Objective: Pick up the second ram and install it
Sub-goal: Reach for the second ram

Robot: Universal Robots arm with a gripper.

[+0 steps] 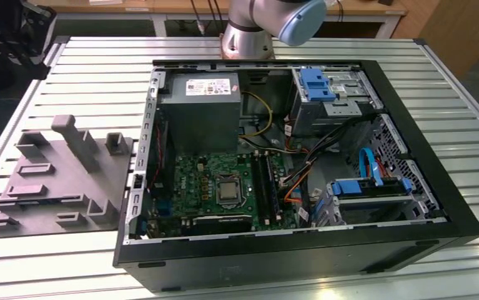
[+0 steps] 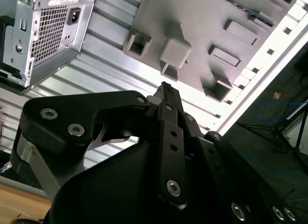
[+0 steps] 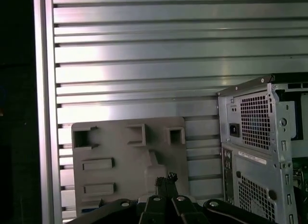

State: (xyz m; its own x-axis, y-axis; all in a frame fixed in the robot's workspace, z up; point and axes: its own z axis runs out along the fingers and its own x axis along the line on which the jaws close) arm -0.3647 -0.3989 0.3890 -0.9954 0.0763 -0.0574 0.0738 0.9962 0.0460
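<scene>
In both wrist views my gripper (image 2: 166, 87) (image 3: 166, 179) hangs high over the grey moulded fixture (image 2: 207, 26) (image 3: 127, 159), its black fingers drawn together with nothing showing between them. In the exterior view the fixture (image 1: 56, 181) lies at the left beside the open computer case (image 1: 264, 63), and a dark bluish memory stick stands in a long holder on it. Inside the case, long dark strips (image 1: 263, 181) stand in the memory slot area right of the processor socket (image 1: 225, 187). I cannot tell any ram apart from the slots there.
The case holds a grey power-supply box (image 1: 199, 112), blue drive brackets (image 1: 316, 84) (image 1: 373, 187) and loose cables (image 1: 298, 181). Its perforated rear panel (image 3: 255, 137) (image 2: 43, 31) stands close to the fixture. The arm's base (image 1: 248, 37) rises behind the case on the slatted aluminium table (image 1: 456, 94).
</scene>
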